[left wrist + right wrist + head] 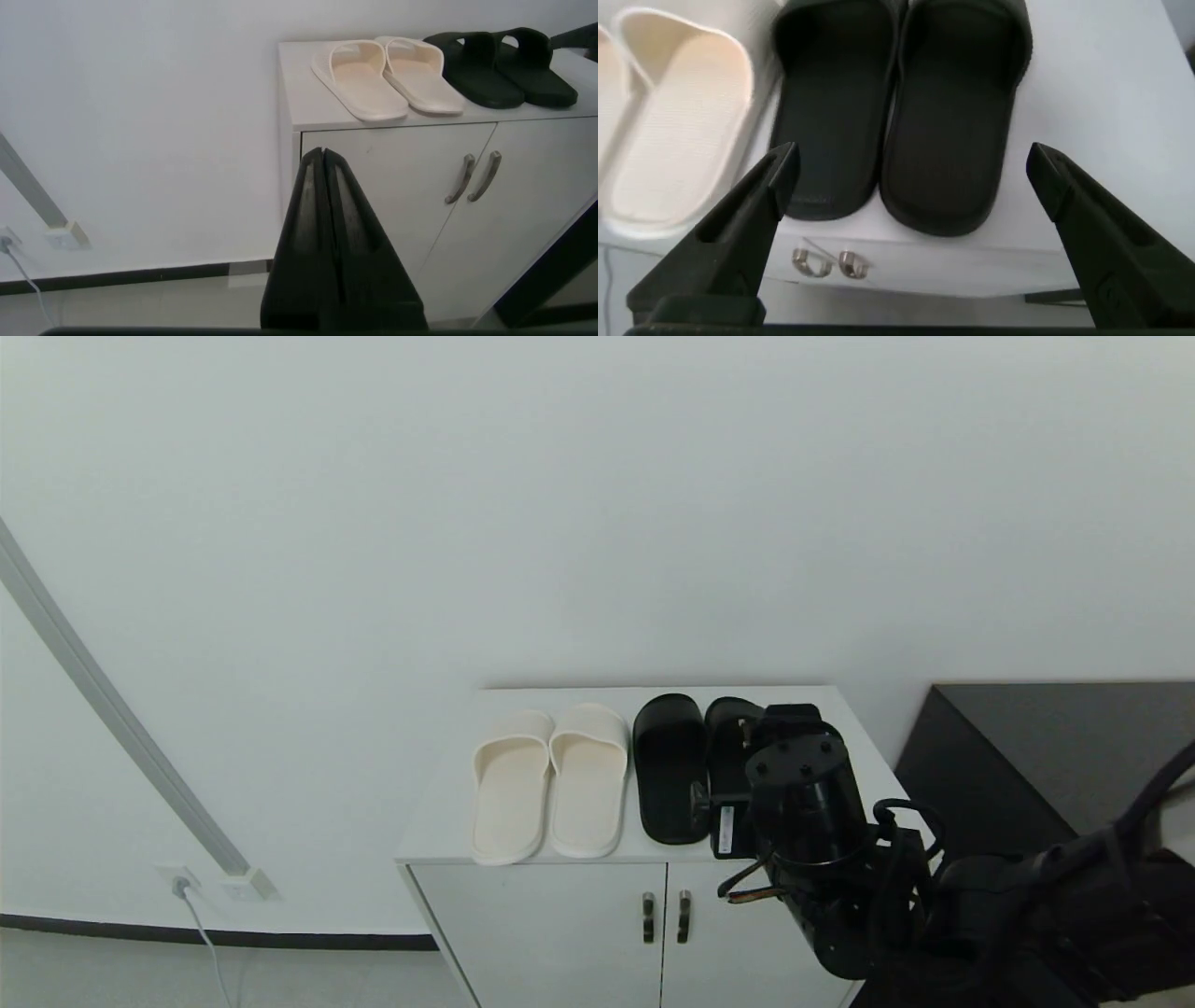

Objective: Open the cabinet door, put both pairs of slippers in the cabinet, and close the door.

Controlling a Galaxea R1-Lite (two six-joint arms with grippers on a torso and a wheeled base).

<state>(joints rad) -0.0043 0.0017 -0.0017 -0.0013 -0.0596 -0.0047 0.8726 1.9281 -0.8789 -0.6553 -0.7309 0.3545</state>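
Note:
A white cabinet (551,933) stands against the wall with both doors closed and two metal handles (665,916) at the centre. On its top lie a cream pair of slippers (549,782) and a black pair of slippers (669,767), side by side. My right arm (805,793) hovers over the right black slipper, partly hiding it. My right gripper (915,177) is open wide above the heels of the black pair (896,103). My left gripper (323,157) is shut and empty, low and to the left of the cabinet (392,177), aimed toward its front corner.
A dark table (1055,747) stands close to the cabinet's right side. On the wall to the left are a grey cable duct (112,709) and a socket (177,879) with a plugged-in cord. Open floor lies left of the cabinet.

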